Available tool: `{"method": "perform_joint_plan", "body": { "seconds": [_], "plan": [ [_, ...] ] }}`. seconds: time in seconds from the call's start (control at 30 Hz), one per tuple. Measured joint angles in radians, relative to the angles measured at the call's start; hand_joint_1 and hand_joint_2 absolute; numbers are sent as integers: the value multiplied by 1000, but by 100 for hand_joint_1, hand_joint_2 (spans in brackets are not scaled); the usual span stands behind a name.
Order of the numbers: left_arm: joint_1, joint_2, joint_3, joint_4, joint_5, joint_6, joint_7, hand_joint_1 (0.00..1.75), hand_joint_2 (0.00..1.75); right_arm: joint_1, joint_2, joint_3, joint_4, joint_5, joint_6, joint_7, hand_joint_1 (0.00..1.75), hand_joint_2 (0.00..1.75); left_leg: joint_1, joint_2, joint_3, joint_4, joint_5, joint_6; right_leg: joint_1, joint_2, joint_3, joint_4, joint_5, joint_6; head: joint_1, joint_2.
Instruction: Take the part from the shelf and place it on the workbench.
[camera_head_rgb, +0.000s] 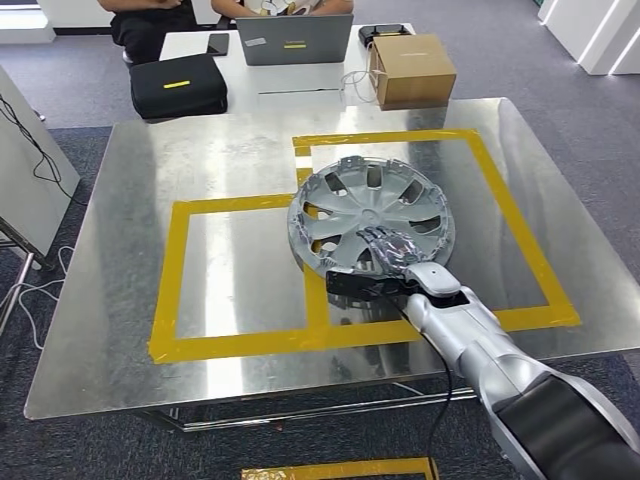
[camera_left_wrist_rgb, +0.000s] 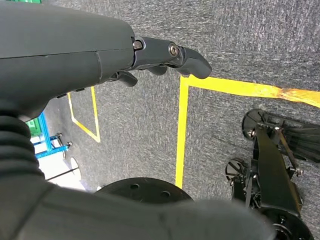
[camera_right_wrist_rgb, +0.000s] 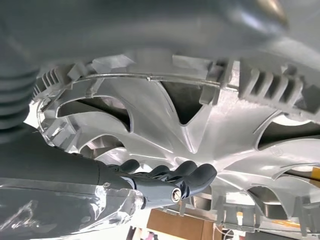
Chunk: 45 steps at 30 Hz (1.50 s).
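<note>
Head view: the part (camera_head_rgb: 371, 214), a silver wheel cover, is laid on the workbench (camera_head_rgb: 151, 180) across the yellow tape (camera_head_rgb: 234, 345), placement apparently reached. The right hand (camera_head_rgb: 386, 248) is laid over its near rim; grip cannot be judged. The left hand (camera_left_wrist_rgb: 166, 55), holding nothing with fingers loosely extended, is hung over the floor.

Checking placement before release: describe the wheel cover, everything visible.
The wheel cover is a round silver-grey disc, plastic by its look, with spokes, dark openings and clips around its rim. It lies inner side up on the metal workbench, straddling the yellow tape between the two marked squares. The right hand has its fingers on the near spokes; whether it grips is unclear.
</note>
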Motion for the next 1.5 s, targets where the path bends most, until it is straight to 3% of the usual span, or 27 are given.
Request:
{"method": "perform_joint_plan", "body": {
  "seconds": [0.67, 0.93, 1.13, 1.5],
  "plan": [
    [0, 0, 1, 0, 3, 11, -9, 0, 0, -14, 0, -10, 0, -11, -28, 31, 0, 0, 0, 0, 0, 0, 0, 0, 0, 0, 0, 0, 0, 0, 0, 0],
    [0, -1, 11, 0, 16, 29, -9, 0, 0, 1, -9, -40, -93, -56, -188, 14, 0, 0, 0, 0, 0, 0, 0, 0, 0, 0, -1, 0, 0, 0, 0, 0],
    [1, -6, 30, 0, 36, 67, -5, 0, 0, 18, -79, -65, -310, -38, -191, 53, 0, 0, 0, 0, -1, 0, 0, 0, -1, 0, -2, 0, 0, 0, 0, 0],
    [3, -20, 68, 0, 72, 103, 7, 0, 0, 50, -306, -124, -731, -7, -123, 121, 0, 0, -2, -1, -2, 0, 0, 0, -3, -2, -3, -1, 0, 1, 0, 0]
  ]
}}
